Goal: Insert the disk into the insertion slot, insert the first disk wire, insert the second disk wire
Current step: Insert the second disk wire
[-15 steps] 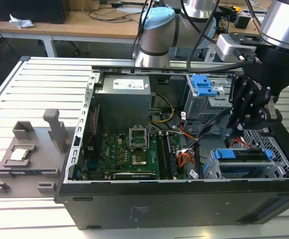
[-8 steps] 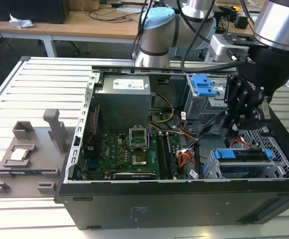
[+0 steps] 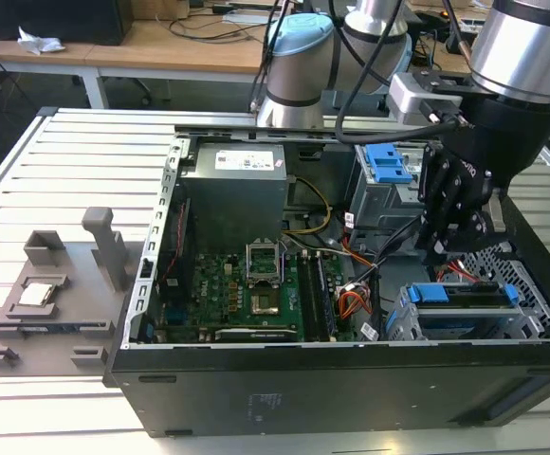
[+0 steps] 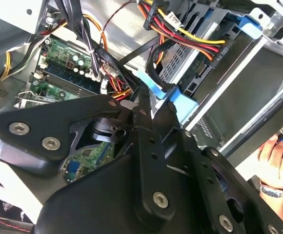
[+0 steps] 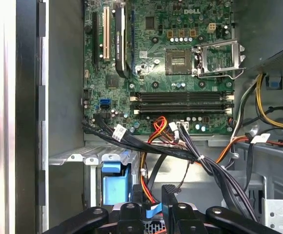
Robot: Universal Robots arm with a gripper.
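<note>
Already: disk (image 3: pixel 465 296) seated in insertion slot (image 3: pixel 415 324), 4 o'clock in exterior view. Tool (image 3: pixel 439 248) just above, at its 12 o'clock, apparently pinched on black wire (image 4: pixel 153 87). Likely first-wire step in hand. Wire end needs squaring to disk, gentle push.

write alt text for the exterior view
A robot arm's black end effector hangs inside an open computer case, close to a disk in a blue carrier seated in a low grey cage at the exterior view's right. A motherboard lies mid-case.
</note>
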